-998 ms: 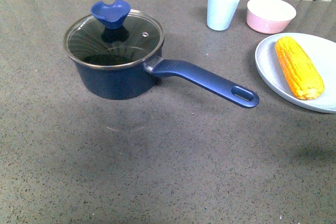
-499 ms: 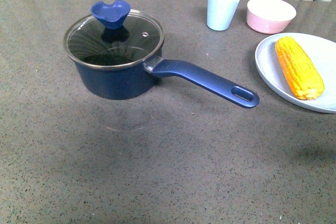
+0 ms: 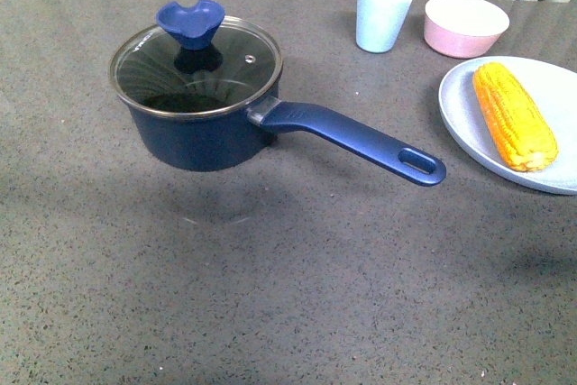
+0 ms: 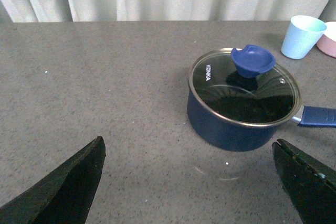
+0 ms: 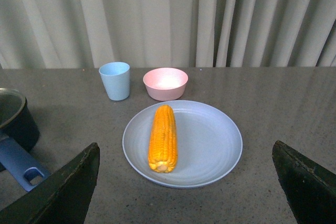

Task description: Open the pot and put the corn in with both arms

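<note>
The navy-blue pot stands on the grey table, closed by a glass lid with a blue knob; its long handle points toward the right. The corn lies on a pale blue plate at the right. In the left wrist view the pot and its lid knob lie ahead of my open left gripper, well apart from it. In the right wrist view the corn rests on the plate ahead of my open right gripper, untouched. Neither arm shows in the front view.
A light blue cup and a pink bowl stand at the back right, behind the plate. Curtains hang beyond the table's far edge. Bare grey tabletop stretches in front of the pot.
</note>
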`<action>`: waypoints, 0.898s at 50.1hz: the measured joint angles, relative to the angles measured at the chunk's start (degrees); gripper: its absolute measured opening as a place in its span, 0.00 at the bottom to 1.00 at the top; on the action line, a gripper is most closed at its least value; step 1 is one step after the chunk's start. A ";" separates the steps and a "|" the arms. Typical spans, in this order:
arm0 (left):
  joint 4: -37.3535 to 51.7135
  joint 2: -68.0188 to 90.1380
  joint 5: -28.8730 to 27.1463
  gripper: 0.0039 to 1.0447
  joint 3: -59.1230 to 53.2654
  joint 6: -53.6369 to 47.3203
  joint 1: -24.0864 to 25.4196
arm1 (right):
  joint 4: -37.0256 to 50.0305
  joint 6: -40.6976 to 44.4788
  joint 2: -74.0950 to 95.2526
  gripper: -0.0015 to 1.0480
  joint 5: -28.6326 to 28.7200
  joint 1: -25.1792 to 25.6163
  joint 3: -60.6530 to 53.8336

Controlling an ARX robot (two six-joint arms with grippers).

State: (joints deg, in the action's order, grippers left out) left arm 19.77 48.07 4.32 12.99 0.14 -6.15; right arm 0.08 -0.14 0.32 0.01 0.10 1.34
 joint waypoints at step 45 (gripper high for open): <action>25.92 50.16 -7.32 0.92 21.05 2.03 -15.30 | 0.00 0.00 0.00 0.91 -0.02 0.00 0.00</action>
State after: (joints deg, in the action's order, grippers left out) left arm 45.69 98.24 -3.01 34.04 2.17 -21.45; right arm 0.08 -0.14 0.32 -0.01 0.10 1.34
